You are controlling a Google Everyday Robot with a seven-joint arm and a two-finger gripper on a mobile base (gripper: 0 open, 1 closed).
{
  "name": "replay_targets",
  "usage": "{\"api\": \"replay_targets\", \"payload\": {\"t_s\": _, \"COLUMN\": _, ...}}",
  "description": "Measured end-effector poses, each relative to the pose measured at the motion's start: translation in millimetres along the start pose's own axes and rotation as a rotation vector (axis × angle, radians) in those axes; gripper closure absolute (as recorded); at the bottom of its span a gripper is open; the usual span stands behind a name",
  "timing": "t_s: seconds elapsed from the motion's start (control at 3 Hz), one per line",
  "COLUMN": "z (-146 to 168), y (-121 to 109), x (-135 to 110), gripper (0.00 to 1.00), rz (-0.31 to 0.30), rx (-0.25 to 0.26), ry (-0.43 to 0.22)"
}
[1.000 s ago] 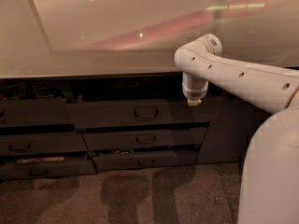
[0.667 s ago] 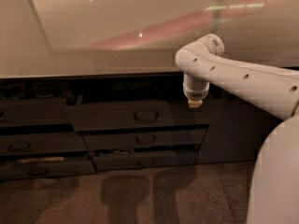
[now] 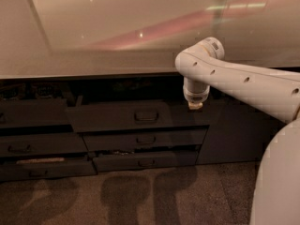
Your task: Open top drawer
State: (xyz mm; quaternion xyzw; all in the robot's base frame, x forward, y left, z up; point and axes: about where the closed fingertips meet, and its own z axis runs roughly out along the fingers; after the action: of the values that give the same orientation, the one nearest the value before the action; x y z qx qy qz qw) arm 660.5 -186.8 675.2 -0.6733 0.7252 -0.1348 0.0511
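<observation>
Top drawer [image 3: 112, 118] juts out, likely opened; gripper [image 3: 195, 105] hangs off its right end, grip unreadable.

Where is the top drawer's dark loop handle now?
In the camera view, the dark loop handle sits centrally on the wide dark grey top drawer, under the pale countertop. The robot's gripper hangs to its right.

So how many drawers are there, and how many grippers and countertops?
Right-stack drawers: 3 (top drawer, middle drawer, bottom drawer)
Left-stack drawers: 3
Gripper: 1, hanging at the top drawer's right end, just under the countertop edge
Countertop: 1
Total: 8
</observation>
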Motion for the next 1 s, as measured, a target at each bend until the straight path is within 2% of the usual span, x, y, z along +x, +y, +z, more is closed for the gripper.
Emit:
{"api": "replay_targets", "payload": {"t_s": 0.33, "z": 1.1, "y": 7.0, "x": -2.1, "gripper": 1.00, "rz": -0.008, "rx": -0.005, "ry": 0.000}}
{"api": "replay_targets", "payload": {"t_s": 0.67, "z": -1.5, "y": 26.7, "x": -9.8, "gripper": 1.00, "rz": -0.018, "rx": 0.032, "ry": -0.028}}
{"api": "replay_targets", "payload": {"t_s": 1.0, "z": -5.8, "y": 32.4, "x": -11.0, "gripper": 1.00, "rz": -0.027, "rx": 0.029, "ry": -0.030}}
